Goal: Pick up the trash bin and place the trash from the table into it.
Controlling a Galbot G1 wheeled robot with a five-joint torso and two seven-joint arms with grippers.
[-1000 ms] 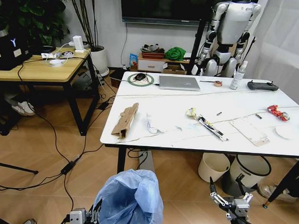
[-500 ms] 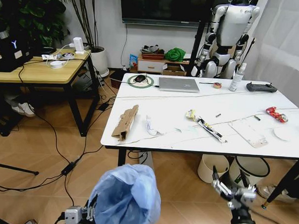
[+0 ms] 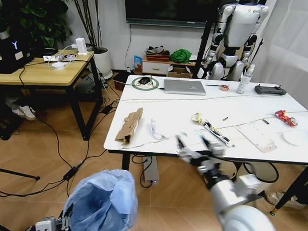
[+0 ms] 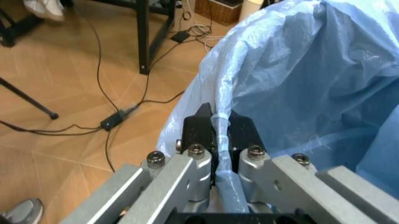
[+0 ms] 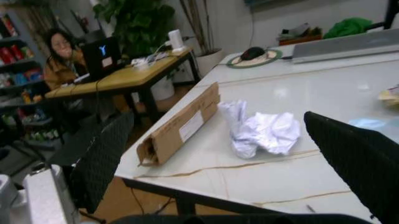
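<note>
Bin held low by a pinch of bag, right arm reaching for the paper

The left gripper (image 4: 218, 140) is clamped on the rim of the bin (image 3: 103, 205), down by the floor before the table (image 3: 256, 107); that thin, puffy blue liner could slip or tear from the pinch. The right gripper (image 3: 194, 147), fingers wide, hangs at the near edge facing the crumpled paper (image 5: 262, 133) and cardboard (image 5: 181, 123); coming in low, it could nudge the paper away or strike the edge.
</note>
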